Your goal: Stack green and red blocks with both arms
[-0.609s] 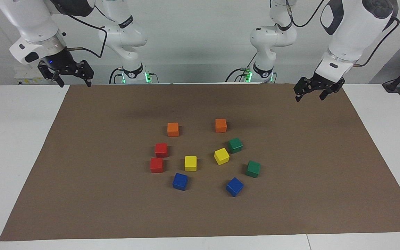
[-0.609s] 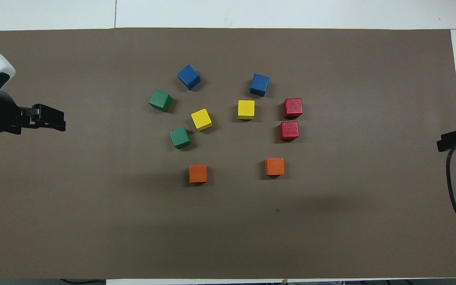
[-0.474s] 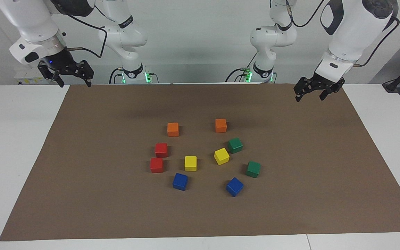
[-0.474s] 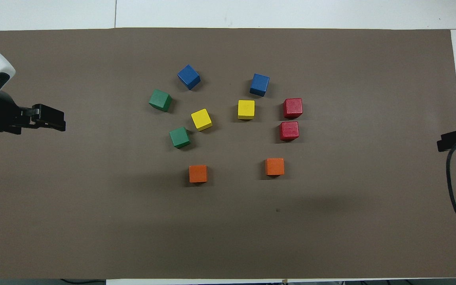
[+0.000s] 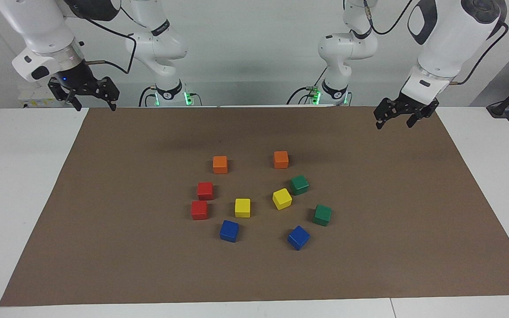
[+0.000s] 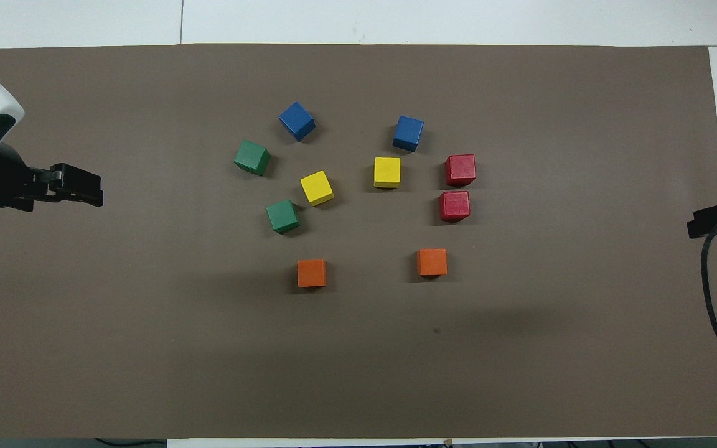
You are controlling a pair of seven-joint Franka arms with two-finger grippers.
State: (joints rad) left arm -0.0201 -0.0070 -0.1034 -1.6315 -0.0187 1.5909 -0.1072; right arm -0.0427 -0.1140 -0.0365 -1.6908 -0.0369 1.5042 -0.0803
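Two red blocks point(image 5: 202, 200) flat, unstacked, just apart toward the right arm's end, two green blocks point(image 5: 310, 199) flat, unstacked, well apart toward the left arm's end

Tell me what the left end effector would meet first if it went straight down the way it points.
Most likely the bare brown mat. The left end effector hangs open, pointing down over the middle of the mat's side at the left arm's end, well clear of the blocks; depth is unclear.
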